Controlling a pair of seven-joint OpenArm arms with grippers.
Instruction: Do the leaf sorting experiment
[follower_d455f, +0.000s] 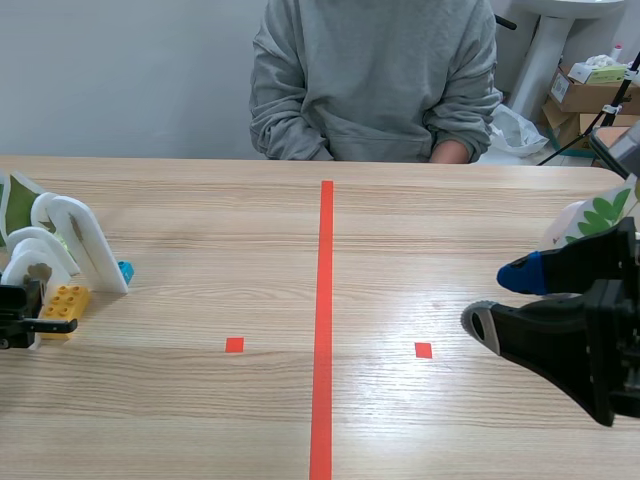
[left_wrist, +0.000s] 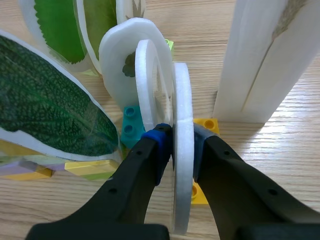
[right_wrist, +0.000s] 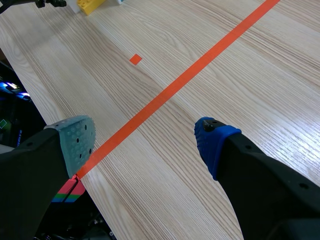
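Left end effector (left_wrist: 179, 141) is clamped on an upright white leaf card (left_wrist: 183, 95) at the tabletop's (follower_d455f: 200, 250) left edge; lifting straight up should spare the neighbouring cards (left_wrist: 50, 120). Only the wrist view shows that grip; the scene view shows the right end effector (follower_d455f: 498, 298), jaws apart, near the right edge.

White leaf cards (follower_d455f: 60, 235) are stood upright on coloured bricks (follower_d455f: 64, 298) at the worktop's left edge; one thin card (left_wrist: 182, 150) is pinched edge-on between the fingers (left_wrist: 152, 150) of the left gripper (left_wrist: 181, 142); a dark green leaf card (left_wrist: 45, 110) is seen just beside it; a fern-leaf card (follower_d455f: 598, 215) is seen at the right edge.
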